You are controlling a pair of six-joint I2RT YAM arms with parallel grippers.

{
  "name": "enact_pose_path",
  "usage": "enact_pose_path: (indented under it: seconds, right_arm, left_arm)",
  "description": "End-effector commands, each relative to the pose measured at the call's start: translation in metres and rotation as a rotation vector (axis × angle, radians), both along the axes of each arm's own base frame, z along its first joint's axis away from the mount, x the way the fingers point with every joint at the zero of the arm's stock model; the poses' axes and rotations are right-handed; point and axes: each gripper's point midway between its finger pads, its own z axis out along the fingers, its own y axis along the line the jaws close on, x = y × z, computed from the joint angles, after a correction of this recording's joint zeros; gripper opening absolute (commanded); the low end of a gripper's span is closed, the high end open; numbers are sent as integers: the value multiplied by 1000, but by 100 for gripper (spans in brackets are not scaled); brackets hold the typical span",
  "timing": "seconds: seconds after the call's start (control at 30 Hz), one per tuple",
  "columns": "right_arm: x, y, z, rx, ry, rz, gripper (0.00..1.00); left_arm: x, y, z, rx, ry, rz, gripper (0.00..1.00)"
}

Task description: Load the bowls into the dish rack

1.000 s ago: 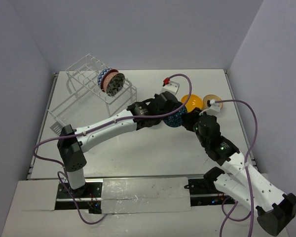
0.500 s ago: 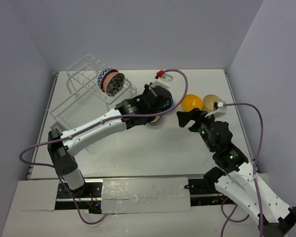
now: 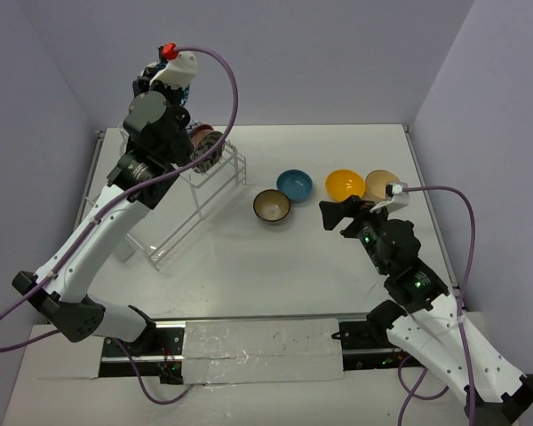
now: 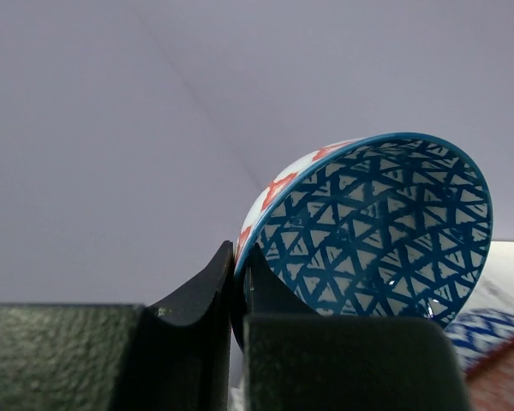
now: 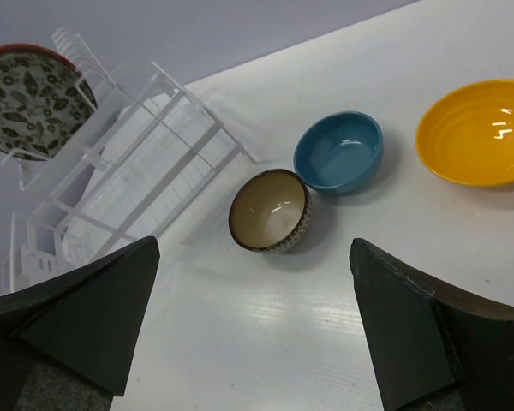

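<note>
My left gripper (image 4: 240,274) is shut on the rim of the blue patterned bowl (image 4: 377,231), which tilts on edge. In the top view that gripper (image 3: 179,96) is raised high over the back of the white wire dish rack (image 3: 164,209). Two patterned bowls (image 3: 204,145) stand on edge in the rack's top tier. On the table lie a dark brown bowl with a gold inside (image 3: 272,205), a teal bowl (image 3: 294,185), an orange-yellow bowl (image 3: 346,185) and a tan bowl (image 3: 379,183). My right gripper (image 3: 342,216) hangs open and holds nothing, just right of the brown bowl (image 5: 270,210).
The rack (image 5: 128,171) fills the table's far left, with the grey patterned bowl (image 5: 34,98) in it. Purple cables loop from both arms. Walls close in the table at the back and at both sides.
My left arm has swung from the table's middle up and left to above the rack, carrying the blue patterned bowl. The right gripper let go of that bowl, opened wide and drew back.
</note>
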Motion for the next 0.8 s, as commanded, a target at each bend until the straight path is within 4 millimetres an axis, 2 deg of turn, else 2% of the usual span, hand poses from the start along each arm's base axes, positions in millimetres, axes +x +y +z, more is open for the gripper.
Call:
enact_pose_path:
  seconds: [0.0, 0.1, 0.17, 0.37, 0.5, 0.7, 0.77]
  right_arm:
    - [2, 3, -7, -24, 30, 6, 100]
    - [3, 10, -10, -30, 37, 39, 100]
    - [2, 12, -10, -28, 30, 49, 100]
    - [0, 10, -12, -50, 22, 53, 100]
    - [0, 8, -16, -65, 28, 50, 100]
    - [0, 13, -20, -63, 37, 73, 100]
    - [0, 15, -21, -70, 36, 86, 100]
  left_arm:
    - [12, 21, 17, 129, -31, 56, 0]
    - [27, 33, 8, 187, -3, 78, 0]
    - [37, 35, -5, 229, 32, 69, 0]
    - [67, 47, -33, 273, 92, 75, 0]
    - [79, 39, -56, 281, 147, 35, 0]
    - [84, 34, -88, 316, 200, 4, 0]
    - [84, 34, -90, 316, 199, 5, 0]
